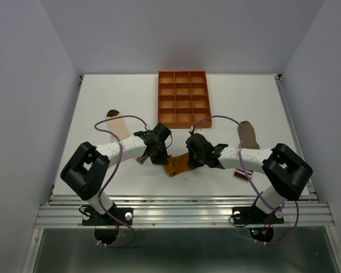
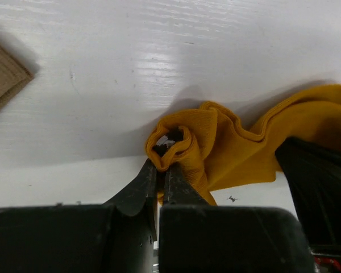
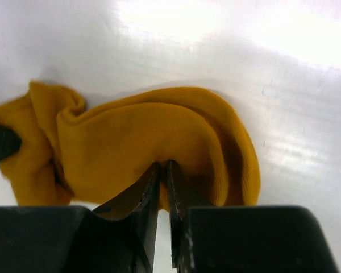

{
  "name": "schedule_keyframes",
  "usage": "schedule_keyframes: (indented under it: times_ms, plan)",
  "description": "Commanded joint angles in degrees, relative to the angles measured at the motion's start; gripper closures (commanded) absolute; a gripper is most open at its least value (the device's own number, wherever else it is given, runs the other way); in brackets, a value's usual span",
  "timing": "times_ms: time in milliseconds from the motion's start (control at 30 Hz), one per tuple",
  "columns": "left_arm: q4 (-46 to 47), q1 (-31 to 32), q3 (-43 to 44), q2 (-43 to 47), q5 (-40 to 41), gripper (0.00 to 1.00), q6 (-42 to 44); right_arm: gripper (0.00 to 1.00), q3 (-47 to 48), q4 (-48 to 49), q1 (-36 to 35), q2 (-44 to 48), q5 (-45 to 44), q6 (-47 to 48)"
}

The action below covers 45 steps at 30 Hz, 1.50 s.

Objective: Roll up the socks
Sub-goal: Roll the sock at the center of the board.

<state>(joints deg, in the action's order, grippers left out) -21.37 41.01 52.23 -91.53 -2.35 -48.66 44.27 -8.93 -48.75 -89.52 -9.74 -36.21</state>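
White desk [image 1: 102, 96]: carries all three socks, with both arm bases at the near edge.
Orange tray [image 1: 183, 72]: far centre, well apart from the work.
Taupe sock [image 1: 248, 135]: flat at the right, beside the right arm, not held.
Cream sock [image 1: 117, 126]: flat at the left, just beyond the left arm, not held.
Mustard sock [image 1: 176, 165]: near centre, bunched between the two wrists. Long axis left to right, with the right end slightly farther.
Left fingers [image 2: 150, 179]: together, clamped on the mustard sock's left end, where the fabric curls into a small loop at the tips.
Right fingers [image 3: 150, 182]: together, pinching a fold at the right end, with the rest of the fabric stretching away leftward.
Nearer arm: neither, one end each.
Coming move: probably shifting the right end with the right fingers, then releasing it, left end serving as anchor.
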Motion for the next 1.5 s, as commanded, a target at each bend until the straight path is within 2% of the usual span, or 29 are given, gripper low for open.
schedule_keyframes:
  times_ms: [0,167,233,333,467,533,700,733,833,1133,1233,1467]
  plan:
    - [-10.6,0.7,-0.3,0.6,8.2,1.0,-3.2,0.84,6.6,-3.5,0.1,-6.3,-9.8,4.9]
    - [-12.8,0.7,-2.3,1.5,9.1,1.0,-8.3,0.84,14.3,-3.9,0.1,-15.5,-11.6,12.3]
    - [-14.7,0.7,-3.0,1.3,10.0,1.0,-12.8,0.84,18.6,-7.7,0.1,-18.1,-13.5,13.3]
    - [-14.3,0.9,-5.2,2.8,9.7,1.0,-20.3,0.83,21.2,-7.9,0.7,-19.0,-11.3,16.4]
    - [-9.1,2.1,-9.7,7.3,6.4,1.0,-29.4,0.82,25.8,-7.5,0.7,-21.5,-8.9,20.4]
    - [-10.2,3.0,-10.4,8.5,7.0,1.0,-32.8,0.8,26.7,-6.9,0.7,-21.2,-8.0,22.5]
    - [-15.2,4.9,-9.1,9.3,8.7,1.0,-39.3,0.68,21.1,1.1,0.7,-12.2,4.1,27.8]
    - [-16.2,5.0,-9.2,9.2,8.2,1.0,-39.9,0.64,19.8,2.5,0.7,-10.6,9.2,29.0]
    - [-16.3,5.4,-9.3,9.0,7.6,1.0,-42.0,0.53,15.8,5.8,0.7,-5.5,16.0,32.3]
    - [-18.2,6.0,-7.8,7.9,7.4,1.0,-44.1,0.49,3.0,12.4,0.2,7.2,27.4,37.4]
    - [-19.1,6.2,-6.7,7.0,7.3,1.0,-43.6,0.43,0.8,13.5,-3.7,8.7,25.5,38.7]
    - [-20.3,6.6,-5.1,5.5,6.5,1.0,-43.0,0.41,2.4,12.4,-11.7,6.1,17.7,41.3]
